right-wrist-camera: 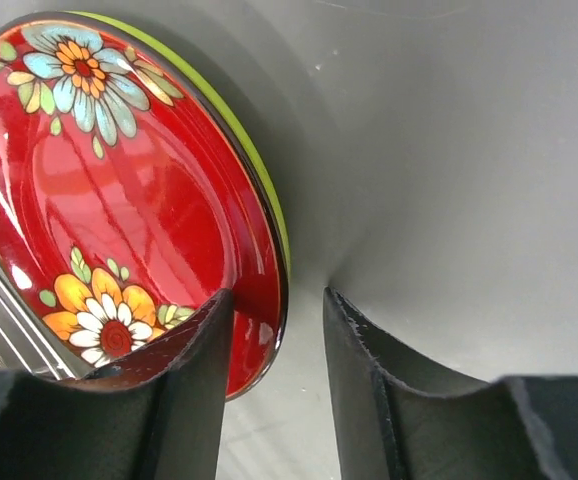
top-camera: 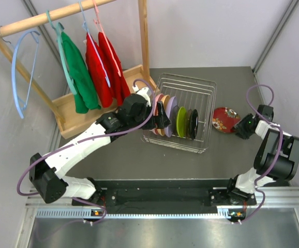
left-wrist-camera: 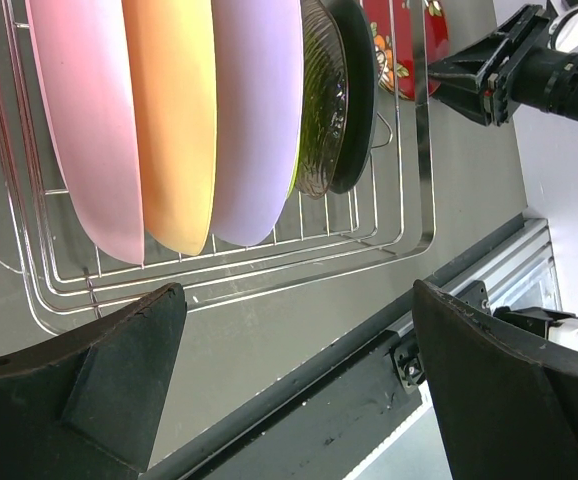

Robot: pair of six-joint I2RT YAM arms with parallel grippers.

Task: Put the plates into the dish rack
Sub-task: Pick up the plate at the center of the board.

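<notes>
Plates (left-wrist-camera: 259,120) stand upright in the dish rack (top-camera: 195,92).

left hand (left-wrist-camera: 294,300) spread wide, right hand (right-wrist-camera: 279,300) parted

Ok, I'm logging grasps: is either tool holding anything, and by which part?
Nothing is held. Right tool straddles the red plate at its rim, jaws apart; left tool open, empty.

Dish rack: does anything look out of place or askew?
Yes: the red floral plate sits outside the silver wire dish rack, on the table to its right, while the other plates stand upright inside.
</notes>
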